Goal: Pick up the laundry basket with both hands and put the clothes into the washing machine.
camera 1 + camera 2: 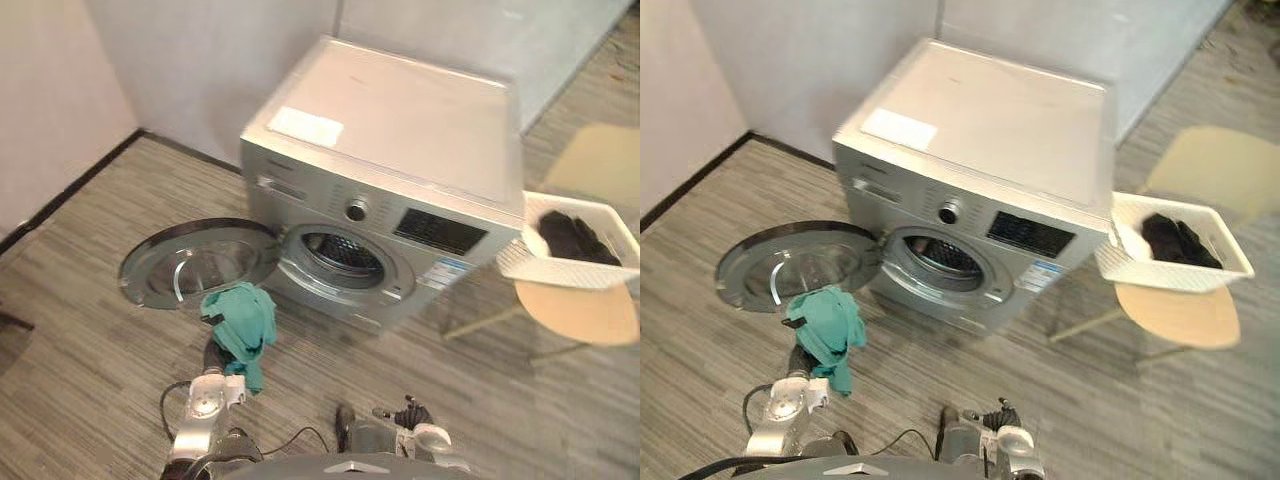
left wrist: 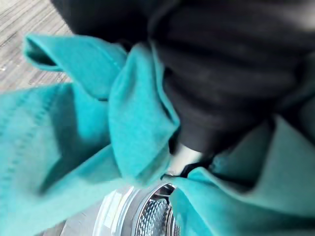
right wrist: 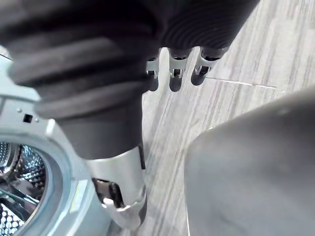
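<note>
My left hand [image 1: 213, 353] holds a bunched teal garment [image 1: 243, 320] up in front of the silver washing machine [image 1: 400, 140], just left of and below its round drum opening [image 1: 342, 258]. The garment drapes over the hand [image 2: 221, 73] and hides most of its fingers; past the teal cloth [image 2: 64, 147] the drum [image 2: 150, 219] shows. The machine's door [image 1: 195, 262] is swung wide open to the left. A white laundry basket [image 1: 540, 265] with dark clothes [image 1: 575, 238] in it rests on a chair at the right. My right hand [image 3: 173, 66] hangs low and open near the machine's front, holding nothing.
The basket's pale wooden chair [image 1: 590, 312] stands right of the machine, its legs reaching toward the machine's corner. A wall with a black baseboard [image 1: 70, 190] runs along the left and behind the machine. Grey plank floor [image 1: 90, 340] spreads in front of the open door.
</note>
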`<state>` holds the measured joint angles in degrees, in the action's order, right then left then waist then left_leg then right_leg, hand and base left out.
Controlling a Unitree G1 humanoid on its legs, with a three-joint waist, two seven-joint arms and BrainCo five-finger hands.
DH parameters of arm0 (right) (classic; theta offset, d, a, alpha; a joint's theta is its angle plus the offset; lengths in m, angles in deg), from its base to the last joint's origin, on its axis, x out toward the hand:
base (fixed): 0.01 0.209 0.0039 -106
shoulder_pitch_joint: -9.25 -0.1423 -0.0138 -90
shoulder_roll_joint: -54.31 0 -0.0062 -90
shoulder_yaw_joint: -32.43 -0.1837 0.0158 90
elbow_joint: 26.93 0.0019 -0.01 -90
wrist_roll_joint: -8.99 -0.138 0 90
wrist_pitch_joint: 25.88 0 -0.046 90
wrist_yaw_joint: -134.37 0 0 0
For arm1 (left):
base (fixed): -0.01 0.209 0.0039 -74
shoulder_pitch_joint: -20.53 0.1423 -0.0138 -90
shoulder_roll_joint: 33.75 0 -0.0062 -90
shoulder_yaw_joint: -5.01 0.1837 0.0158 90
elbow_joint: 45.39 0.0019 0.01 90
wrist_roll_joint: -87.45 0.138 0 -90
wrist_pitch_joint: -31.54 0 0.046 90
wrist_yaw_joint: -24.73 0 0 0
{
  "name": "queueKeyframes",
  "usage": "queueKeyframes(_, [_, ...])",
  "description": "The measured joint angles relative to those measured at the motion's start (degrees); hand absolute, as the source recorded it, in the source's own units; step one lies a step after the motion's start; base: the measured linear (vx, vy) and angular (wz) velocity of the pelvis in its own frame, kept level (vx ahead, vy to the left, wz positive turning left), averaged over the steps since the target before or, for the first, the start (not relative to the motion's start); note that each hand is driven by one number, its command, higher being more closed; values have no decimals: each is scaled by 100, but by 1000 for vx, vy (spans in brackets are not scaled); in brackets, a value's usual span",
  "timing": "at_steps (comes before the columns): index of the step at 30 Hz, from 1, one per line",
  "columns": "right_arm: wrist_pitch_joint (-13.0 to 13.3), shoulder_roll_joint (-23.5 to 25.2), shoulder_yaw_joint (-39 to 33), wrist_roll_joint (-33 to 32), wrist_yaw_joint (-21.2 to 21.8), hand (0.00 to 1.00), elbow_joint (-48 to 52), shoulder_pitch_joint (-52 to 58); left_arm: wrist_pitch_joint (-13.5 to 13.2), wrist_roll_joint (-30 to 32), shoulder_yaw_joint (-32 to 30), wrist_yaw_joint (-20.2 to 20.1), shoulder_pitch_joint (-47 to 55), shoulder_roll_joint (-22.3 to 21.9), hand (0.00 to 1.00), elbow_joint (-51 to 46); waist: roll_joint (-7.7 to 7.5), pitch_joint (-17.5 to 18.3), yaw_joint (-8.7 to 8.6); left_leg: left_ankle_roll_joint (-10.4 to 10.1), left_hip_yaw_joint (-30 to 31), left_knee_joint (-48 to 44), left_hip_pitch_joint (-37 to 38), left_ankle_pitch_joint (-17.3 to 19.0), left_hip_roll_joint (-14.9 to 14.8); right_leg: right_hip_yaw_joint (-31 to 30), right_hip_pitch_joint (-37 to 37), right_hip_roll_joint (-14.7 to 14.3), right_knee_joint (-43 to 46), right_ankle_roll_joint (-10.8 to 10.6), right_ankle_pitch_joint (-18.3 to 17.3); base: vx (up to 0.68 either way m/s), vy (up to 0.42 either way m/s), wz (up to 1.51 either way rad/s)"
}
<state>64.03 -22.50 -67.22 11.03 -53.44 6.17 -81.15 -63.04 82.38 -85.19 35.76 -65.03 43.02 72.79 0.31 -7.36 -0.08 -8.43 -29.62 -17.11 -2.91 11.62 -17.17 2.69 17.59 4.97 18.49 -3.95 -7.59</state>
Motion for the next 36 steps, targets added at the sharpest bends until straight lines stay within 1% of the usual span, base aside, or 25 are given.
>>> queueKeyframes(1, [2,20,5,-1,-6,0,-1,11,0,-70,-103,124,-31,102,100,22,-143,-39,-30,-163,39,-108,214,67,-3,150,-65,210,-41,90,168,283,-372,11])
queueKeyframes(2, [28,-51,-16,-11,7,0,6,-7,0,-110,-227,161,-107,128,100,155,-129,-82,-82,-336,200,-342,335,176,-204,389,-110,249,377,-18,371,257,-329,25])
queueKeyframes(3, [45,-114,-14,8,8,0,17,4,7,-128,-284,203,-101,96,100,202,-76,-50,-111,-347,317,-377,359,144,-368,472,-106,120,557,67,192,266,-378,31])
queueKeyframes(4, [66,-172,-99,12,10,0,18,4,7,-147,-376,262,-75,23,100,175,77,-17,-116,-499,387,-352,433,49,-606,595,-55,-94,923,165,-213,224,-294,17])
queueKeyframes(5, [88,-182,-139,16,11,0,17,3,6,-149,-471,281,-90,-6,100,168,122,-19,-90,-455,486,-454,444,-44,-718,623,-48,-203,1069,239,-369,328,-473,-1])
queueKeyframes(6, [99,-185,-188,63,10,0,11,4,8,-167,-735,372,-85,-99,100,159,120,-46,-33,-165,841,-1026,179,-201,-1008,694,-64,-407,1271,430,-540,274,-438,-21])
queueKeyframes(7, [97,-195,-184,64,8,0,14,3,22,-197,-904,422,-84,-174,100,159,100,-133,-25,419,1247,-1743,-140,-404,-1210,735,-176,-547,1315,564,-626,320,-529,-38])
queueKeyframes(8, [73,-242,-123,137,-14,0,7,9,35,-342,-1010,519,-81,-214,100,159,60,-342,15,823,1807,-2757,-558,-536,-1399,729,-452,-700,1284,687,-685,297,-490,-43])
queueKeyframes(9, [-40,-361,58,368,-72,0,-22,87,39,-505,-985,605,-61,-247,100,154,-24,-515,37,636,2223,-3645,-876,-417,-1320,773,-749,-764,1225,731,-675,237,-360,-36])
queueKeyframes(11, [-124,-379,206,504,-113,0,-9,232,39,-611,-974,644,-69,-291,100,113,-114,-571,44,550,2326,-3858,-1154,-363,-1179,780,-865,-763,1156,735,-676,185,-276,-17])
queueKeyframes(12, [-184,-364,318,508,-146,0,19,271,39,-700,-961,714,-83,-369,100,-62,-154,-596,43,479,2354,-3817,-1465,-317,-1024,779,-849,-765,1081,738,-678,183,-215,-18])
queueKeyframes(14, [-270,-411,435,502,-232,0,113,244,15,-853,-884,779,-250,-433,100,-247,-115,-838,25,276,2285,-3315,-1774,-185,-732,726,-756,-762,1041,743,-678,105,-77,-24])
queueKeyframes(15, [-289,-434,515,500,-284,0,216,218,6,-882,-877,797,-319,-437,100,-270,-97,-950,8,246,2245,-3078,-1793,-166,-674,719,-742,-761,1059,743,-678,21,48,-27])
queueKeyframes(16, [-277,-456,718,478,-408,0,511,125,-11,-944,-869,851,-479,-441,100,-271,-137,-1152,0,234,2128,-2328,-1826,-171,-461,632,-538,-715,1215,745,-677,-8,82,-30])
queueKeyframes(17, [-260,-463,806,459,-466,0,648,135,-24,-951,-868,876,-547,-451,100,-272,-167,-1168,17,228,2099,-1980,-1817,-195,-372,581,-368,-693,1326,744,-678,-34,109,-52])
queueKeyframes(18, [-232,-491,971,444,-543,0,854,46,-39,-963,-870,892,-609,-478,100,-272,-171,-1192,53,234,2019,-1513,-1808,-322,-321,541,-111,-689,1484,735,-683,-54,183,-75])
queueKeyframes(19, [-175,-496,1140,420,-546,0,1171,-80,-43,-984,-872,915,-682,-521,100,-265,-113,-1240,61,202,1950,-1126,-1803,-639,-302,516,193,-705,1701,662,-813,-59,199,-76])
queueKeyframes(20, [-118,-323,1330,388,-544,0,1524,-231,-39,-985,-874,930,-888,-501,100,-203,-310,-1450,52,17,1775,-1210,-1976,-612,-201,383,518,-535,1974,575,-930,-68,197,-50])
queueKeyframes(21, [-86,-237,1434,386,-543,0,1703,-280,-39,-984,-875,945,-1027,-501,100,-183,-347,-1542,51,70,1741,-1274,-2111,-580,-148,354,681,-469,2054,555,-941,-114,126,-20])
queueKeyframes(22, [-21,-117,1627,342,-566,0,1958,-394,-41,-985,-871,984,-1322,-509,100,-114,-356,-1632,68,159,1701,-1514,-2488,-512,-138,279,1021,-429,2126,521,-954,-202,187,-19])
queueKeyframes(25, [51,336,2104,172,-635,0,2306,-713,-41,-989,-884,1036,-1870,-549,100,195,-350,-1832,150,337,1560,-1800,-3147,-391,-139,95,1696,-397,2187,337,-816,-156,169,-24])
queueKeyframes(27, [66,477,2246,164,-726,0,2590,-795,-41,-996,-891,1072,-2089,-575,100,236,-318,-1934,145,404,1530,-1885,-3484,-392,-130,51,1991,-382,2104,258,-678,-72,150,-20])
queueKeyframes(29, [119,539,2297,143,-814,0,2858,-876,-43,-1004,-967,1095,-2448,-587,100,385,-325,-1943,148,475,1496,-1934,-3911,-429,-130,-2,2384,-382,2030,222,-514,-31,136,-16])
queueKeyframes(32, [165,619,2381,1,-1094,0,3197,-1160,-39,-1060,-1084,1171,-3201,-617,100,643,-328,-2225,125,606,1416,-1982,-4358,-478,-122,-48,2784,-344,1904,153,-302,15,103,-10])
queueKeyframes(36, [220,627,2534,11,-1235,0,3453,-1221,-33,-1095,-1102,1269,-3889,-602,100,685,-331,-2294,60,704,1405,-1949,-4837,-549,-58,-53,3224,-300,1801,106,-170,41,64,-2])
